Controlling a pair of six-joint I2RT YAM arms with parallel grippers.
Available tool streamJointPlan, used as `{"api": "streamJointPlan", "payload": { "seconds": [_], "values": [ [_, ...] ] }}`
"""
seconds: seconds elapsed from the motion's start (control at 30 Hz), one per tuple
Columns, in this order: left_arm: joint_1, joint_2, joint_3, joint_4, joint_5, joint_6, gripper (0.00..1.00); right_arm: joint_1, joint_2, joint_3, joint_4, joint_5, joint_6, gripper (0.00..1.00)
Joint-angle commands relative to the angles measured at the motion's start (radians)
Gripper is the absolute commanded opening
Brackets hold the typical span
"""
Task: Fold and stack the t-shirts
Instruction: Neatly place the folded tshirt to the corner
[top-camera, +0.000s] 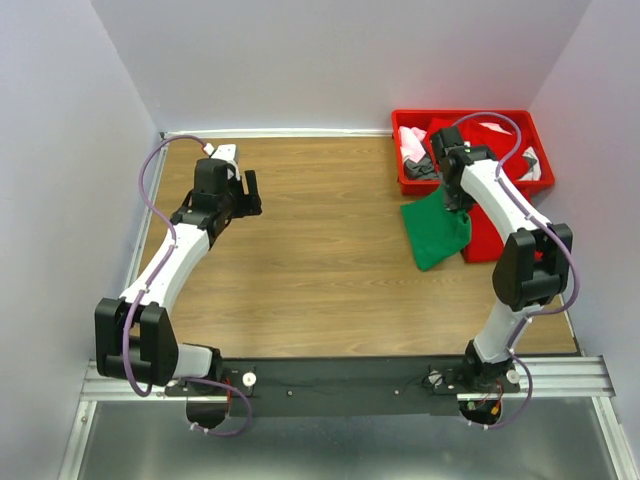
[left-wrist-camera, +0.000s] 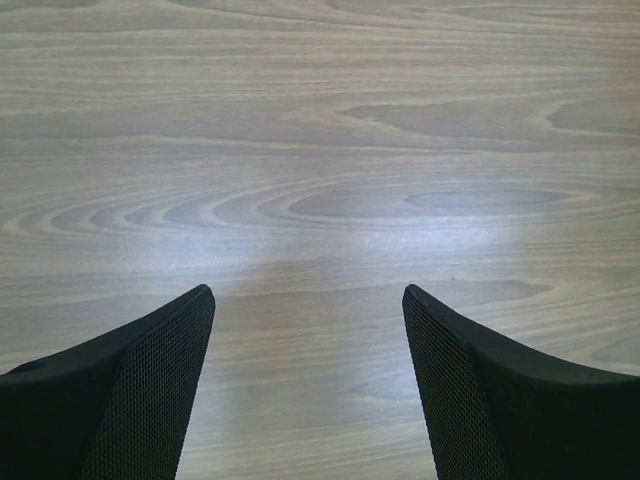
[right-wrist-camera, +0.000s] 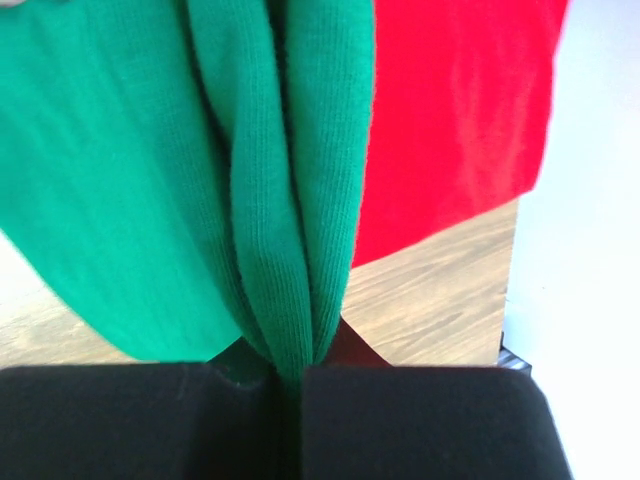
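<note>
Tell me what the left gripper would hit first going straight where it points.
Probably the table: the left gripper, jaws open, faces only wood grain, with nothing between. How far off it is remains unclear.

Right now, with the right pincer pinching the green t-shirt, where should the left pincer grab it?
Probably the loose lower edge of the green t-shirt, coming from the bare table side on its left: the right pincer pinches its top fold, and the red t-shirt crowds the other side.

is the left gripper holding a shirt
No, the left gripper is open, and only the wooden table shows between its jaws.
</note>
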Motion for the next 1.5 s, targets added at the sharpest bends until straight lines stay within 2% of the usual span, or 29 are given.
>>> {"api": "streamJointPlan", "payload": {
  "seconds": [0.0,0.9,1.37,1.47],
  "values": [
    [0.009,-0.033,-0.001,0.024,0.013,0.016,0.84,-0.023,-0.016,0.052,-0.054,0.038,-0.018,0.01],
    [0.014,-0.039,-0.007,0.034,0.048,0.016,0.84,-0.075,-0.024,0.225,-0.166,0.084,0.002,0.00],
    [0.015,-0.041,-0.011,0.038,0.071,0.015,0.84,-0.135,-0.012,0.248,-0.169,0.130,0.039,0.00],
    [0.015,-0.041,-0.011,0.038,0.071,0.018,0.84,-0.146,0.013,0.227,-0.168,0.186,0.044,0.00]
  ]
}}
